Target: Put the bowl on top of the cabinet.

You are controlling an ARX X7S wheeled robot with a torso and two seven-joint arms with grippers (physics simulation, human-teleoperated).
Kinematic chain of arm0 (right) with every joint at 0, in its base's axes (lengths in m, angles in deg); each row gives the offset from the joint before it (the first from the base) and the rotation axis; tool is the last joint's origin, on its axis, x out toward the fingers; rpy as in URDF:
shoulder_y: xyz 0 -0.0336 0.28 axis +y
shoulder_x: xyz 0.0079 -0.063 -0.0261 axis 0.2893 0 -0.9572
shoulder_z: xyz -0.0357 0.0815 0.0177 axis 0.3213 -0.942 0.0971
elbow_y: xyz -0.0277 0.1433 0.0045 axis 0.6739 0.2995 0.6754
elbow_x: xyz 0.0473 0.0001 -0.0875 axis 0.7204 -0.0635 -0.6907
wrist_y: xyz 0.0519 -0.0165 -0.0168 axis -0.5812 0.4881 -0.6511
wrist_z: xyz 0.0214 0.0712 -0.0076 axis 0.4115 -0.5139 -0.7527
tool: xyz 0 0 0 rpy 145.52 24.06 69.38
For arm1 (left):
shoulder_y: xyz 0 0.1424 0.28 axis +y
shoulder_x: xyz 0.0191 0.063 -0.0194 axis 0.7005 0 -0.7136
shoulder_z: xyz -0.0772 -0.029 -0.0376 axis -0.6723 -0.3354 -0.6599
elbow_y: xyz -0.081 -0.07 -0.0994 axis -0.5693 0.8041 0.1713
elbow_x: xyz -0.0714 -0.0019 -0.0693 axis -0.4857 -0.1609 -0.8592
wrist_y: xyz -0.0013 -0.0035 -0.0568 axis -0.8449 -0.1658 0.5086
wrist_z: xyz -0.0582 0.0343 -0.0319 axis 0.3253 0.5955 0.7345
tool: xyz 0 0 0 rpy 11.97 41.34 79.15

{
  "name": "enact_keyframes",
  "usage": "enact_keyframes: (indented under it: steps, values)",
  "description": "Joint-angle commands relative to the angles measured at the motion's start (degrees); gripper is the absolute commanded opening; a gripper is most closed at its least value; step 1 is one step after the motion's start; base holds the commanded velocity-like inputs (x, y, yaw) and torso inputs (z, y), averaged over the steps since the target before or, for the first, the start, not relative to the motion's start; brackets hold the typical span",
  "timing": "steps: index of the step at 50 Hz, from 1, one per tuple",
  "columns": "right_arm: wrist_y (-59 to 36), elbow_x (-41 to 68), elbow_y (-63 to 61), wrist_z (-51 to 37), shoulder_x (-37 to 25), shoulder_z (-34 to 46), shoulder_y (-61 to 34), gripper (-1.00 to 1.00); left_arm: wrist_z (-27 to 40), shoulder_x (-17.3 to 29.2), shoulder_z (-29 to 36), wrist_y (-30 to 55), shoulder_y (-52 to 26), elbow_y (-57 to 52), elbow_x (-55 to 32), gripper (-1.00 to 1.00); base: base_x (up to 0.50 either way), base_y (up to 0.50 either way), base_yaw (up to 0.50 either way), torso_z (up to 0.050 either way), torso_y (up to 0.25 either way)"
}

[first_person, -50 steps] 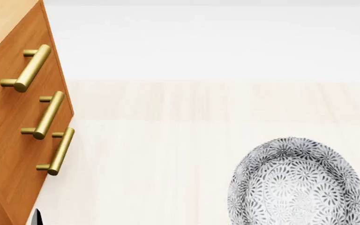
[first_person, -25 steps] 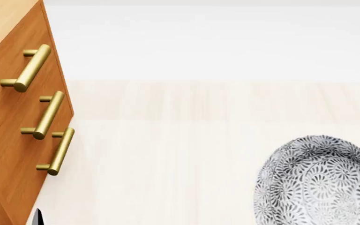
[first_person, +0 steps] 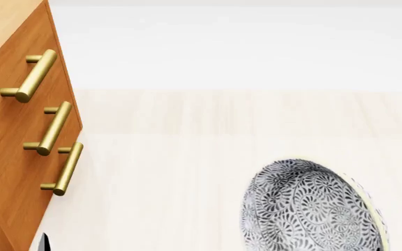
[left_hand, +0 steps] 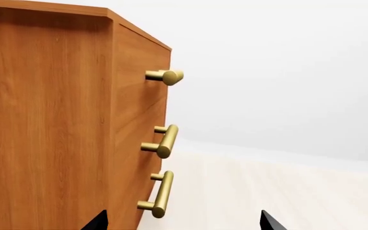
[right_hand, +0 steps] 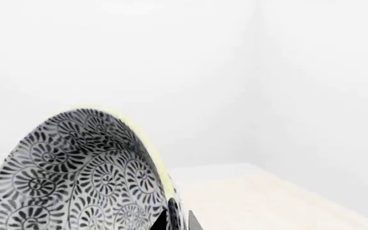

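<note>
The floral-patterned bowl [first_person: 305, 209] hangs tilted on edge, well right of the wooden cabinet [first_person: 6, 157], its hollow empty. The right gripper [right_hand: 174, 219] jaws pinch the bowl's pale rim. Of the left gripper [left_hand: 182, 221] only two dark jaw tips show, spread wide, holding nothing, beside the brass handles [left_hand: 161, 194].

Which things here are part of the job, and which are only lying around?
Part of the job:
- patterned grey-black ceramic bowl, pinched at its rim by the right gripper
- orange-brown wooden cabinet

Only around:
- pale wooden floor
- white wall
</note>
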Motion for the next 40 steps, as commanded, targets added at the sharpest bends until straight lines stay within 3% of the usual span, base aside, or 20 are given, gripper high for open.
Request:
enact_keyframes:
  steps: [1, 13, 22, 40]
  values:
    - [3.1, 2.4, -1.1, 6.8, -4.6, 2.2, 0.8, -1.00, 0.1, 0.0, 0.3, 0.0, -0.2, 0.3, 0.1, 1.00, 0.00, 0.00, 0.00, 0.000, 0.000]
    - [7.3, 10.1, 1.9, 15.1, -6.8, 3.6, -0.4, -1.00, 0.2, 0.1, 0.4, -0.1, -0.3, 0.4, 0.0, 1.00, 0.00, 0.00, 0.00, 0.000, 0.001]
    - [9.0, 10.6, 3.0, 16.2, -6.5, 3.6, -0.9, -1.00, 0.1, 0.0, 0.6, 0.0, -0.7, 1.0, -0.2, 1.00, 0.00, 0.00, 0.00, 0.000, 0.000]
    - [-0.9, 8.7, 0.0, 11.3, -4.1, 4.9, -9.9, -1.00, 0.9, 1.6, -0.2, -0.9, 2.0, -3.4, -0.5, 1.00, 0.00, 0.00, 0.00, 0.000, 0.001]
